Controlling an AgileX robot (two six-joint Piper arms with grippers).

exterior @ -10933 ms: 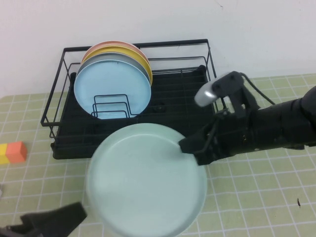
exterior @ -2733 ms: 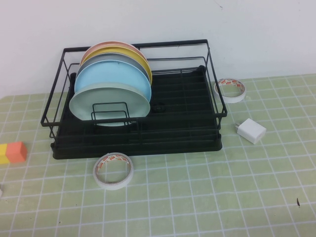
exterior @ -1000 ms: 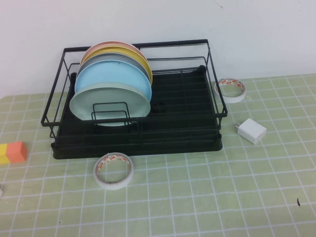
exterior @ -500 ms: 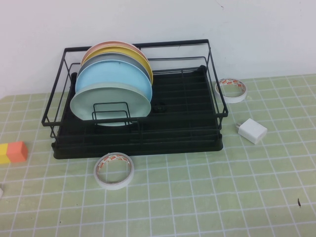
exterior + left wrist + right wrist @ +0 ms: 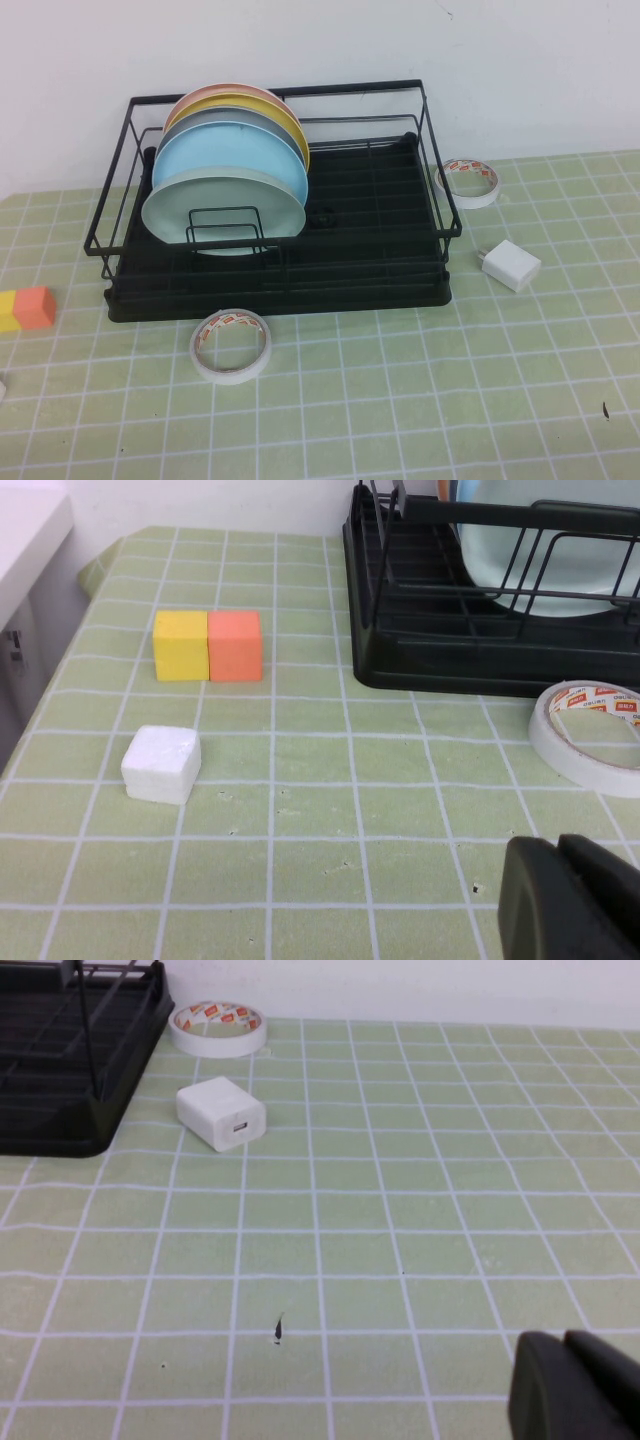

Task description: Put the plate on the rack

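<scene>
Left gripper [image 5: 572, 898]: seen only from its own wrist camera, dark fingers pressed together, nothing between them, hanging above bare green grid mat [image 5: 420, 400] near the rack's front left corner. Right gripper [image 5: 575, 1388]: likewise visible only from its wrist camera, fingers closed on nothing, above bare mat well to the right of the rack. Neither in the high view.

Around the left gripper: a roll of white tape [image 5: 588, 728] just beside the rack's front edge, a small white block [image 5: 161, 763] on the mat, and farther off a yellow block [image 5: 181, 645] touching an orange block [image 5: 235, 645]. Around the right gripper: a white charger cube [image 5: 221, 1112] lying near the rack's right side, and beyond it a second tape roll [image 5: 218, 1027] by the rack's back right corner. In the high view, the same items spread about: front tape roll [image 5: 230, 345], charger [image 5: 510, 265], rear roll [image 5: 467, 181], orange block [image 5: 33, 307].

Black wire rack [image 5: 430, 160] on the mat against the white wall. Inside, at the left half, a row of upright plates leaning in the dividers: the mint-green plate [image 5: 222, 212] foremost, sitting lower than the rest, behind it a sky-blue plate [image 5: 235, 155], then grey, yellow and pink rims. Right half of the rack holding only its black tray base.
</scene>
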